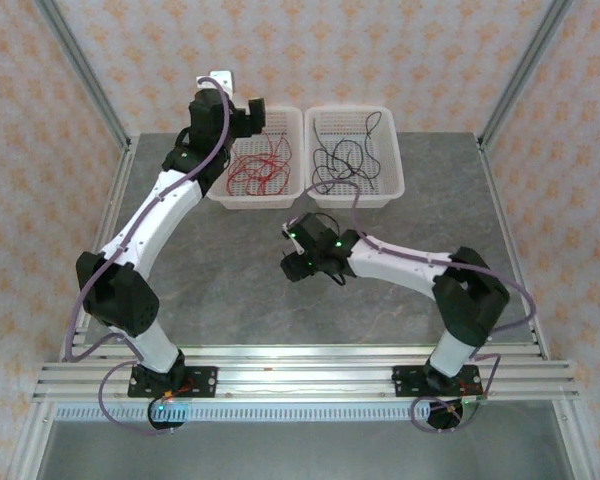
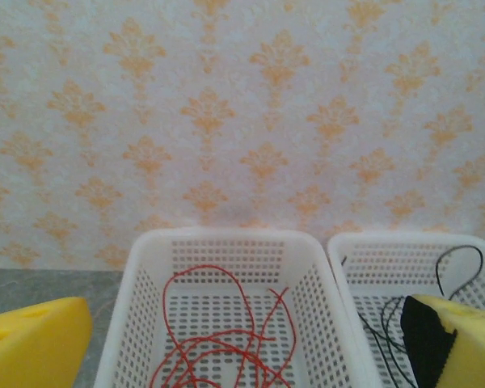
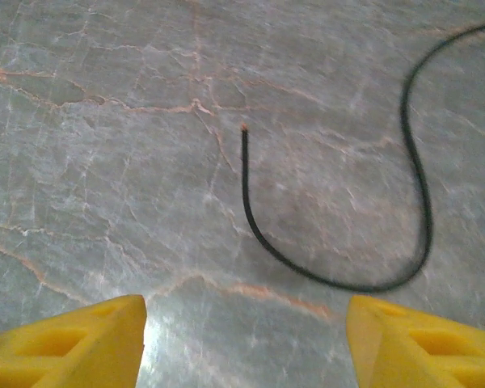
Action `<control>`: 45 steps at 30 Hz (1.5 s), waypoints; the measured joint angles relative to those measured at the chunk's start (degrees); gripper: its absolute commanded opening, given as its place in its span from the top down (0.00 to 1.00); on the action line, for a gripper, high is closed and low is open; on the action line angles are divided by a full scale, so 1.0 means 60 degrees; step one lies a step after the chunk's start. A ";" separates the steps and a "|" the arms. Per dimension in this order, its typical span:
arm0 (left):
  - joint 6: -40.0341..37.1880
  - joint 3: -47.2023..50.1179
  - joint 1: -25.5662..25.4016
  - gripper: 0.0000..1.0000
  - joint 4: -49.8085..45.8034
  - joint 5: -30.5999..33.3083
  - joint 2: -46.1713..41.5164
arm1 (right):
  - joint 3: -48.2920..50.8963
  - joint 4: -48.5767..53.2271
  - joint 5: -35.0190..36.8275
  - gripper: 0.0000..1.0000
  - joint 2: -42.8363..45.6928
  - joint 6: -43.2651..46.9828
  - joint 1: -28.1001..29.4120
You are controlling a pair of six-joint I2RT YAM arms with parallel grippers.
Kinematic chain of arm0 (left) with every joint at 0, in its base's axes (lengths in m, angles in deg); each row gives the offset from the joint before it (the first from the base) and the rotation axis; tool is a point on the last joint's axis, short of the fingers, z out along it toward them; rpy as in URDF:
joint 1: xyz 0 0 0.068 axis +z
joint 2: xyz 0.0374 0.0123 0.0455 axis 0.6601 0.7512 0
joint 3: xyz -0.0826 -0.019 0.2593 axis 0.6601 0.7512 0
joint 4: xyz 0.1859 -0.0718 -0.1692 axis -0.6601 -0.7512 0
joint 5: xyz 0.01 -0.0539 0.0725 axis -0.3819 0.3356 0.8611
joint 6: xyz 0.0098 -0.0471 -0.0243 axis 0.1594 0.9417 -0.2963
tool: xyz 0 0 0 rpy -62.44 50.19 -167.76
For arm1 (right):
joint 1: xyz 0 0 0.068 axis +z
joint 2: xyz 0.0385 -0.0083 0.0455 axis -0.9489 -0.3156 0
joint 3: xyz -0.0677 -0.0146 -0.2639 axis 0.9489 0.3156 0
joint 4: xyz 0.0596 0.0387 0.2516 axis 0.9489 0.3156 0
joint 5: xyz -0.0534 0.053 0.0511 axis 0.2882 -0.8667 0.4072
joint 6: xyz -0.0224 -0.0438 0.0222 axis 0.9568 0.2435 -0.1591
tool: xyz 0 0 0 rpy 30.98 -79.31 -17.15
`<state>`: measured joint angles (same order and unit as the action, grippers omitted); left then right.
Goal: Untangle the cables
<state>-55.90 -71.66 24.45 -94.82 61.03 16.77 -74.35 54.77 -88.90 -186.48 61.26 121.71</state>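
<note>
Black cable (image 3: pixel 245 174) lies loose on the table (image 3: pixel 105 162), just ahead of the right claw (image 3: pixel 244 323), spread and empty; long axis apparently runs rightward. Left claw (image 2: pixel 246 323), spread, faces binned red cables (image 2: pixel 196 343).

red cables (image 1: pixel 260 170): left basket (image 1: pixel 292 150) | black cables (image 1: pixel 342 160): right basket (image 1: pixel 392 160) | black strand (image 3: pixel 245 178): table (image 3: pixel 105 162)

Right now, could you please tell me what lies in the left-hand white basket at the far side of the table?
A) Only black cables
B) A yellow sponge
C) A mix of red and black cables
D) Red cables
D: the left basket holds only red cables, while the black cables sit in the right basket beside it.
</note>
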 measured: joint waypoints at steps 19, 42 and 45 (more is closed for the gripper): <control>0.1424 0.4029 -0.0346 0.10 -0.0718 -0.0605 -0.4295 | -0.1563 -0.0087 0.0186 0.80 -0.2754 0.1096 0.0000; 0.1931 0.6317 -0.0688 0.01 -0.0925 -0.0164 -0.5468 | -0.3049 0.0787 0.0189 1.00 0.0368 0.1701 -0.0033; 0.1931 0.6397 -0.0692 0.01 -0.0852 -0.0302 -0.5676 | -0.3891 0.0965 0.0346 1.00 0.0557 0.1920 -0.0178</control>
<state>-44.31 -33.28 20.29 -99.93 59.22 -17.29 -97.70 60.56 -86.82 -183.13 72.78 120.64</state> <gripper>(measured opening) 0.994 0.041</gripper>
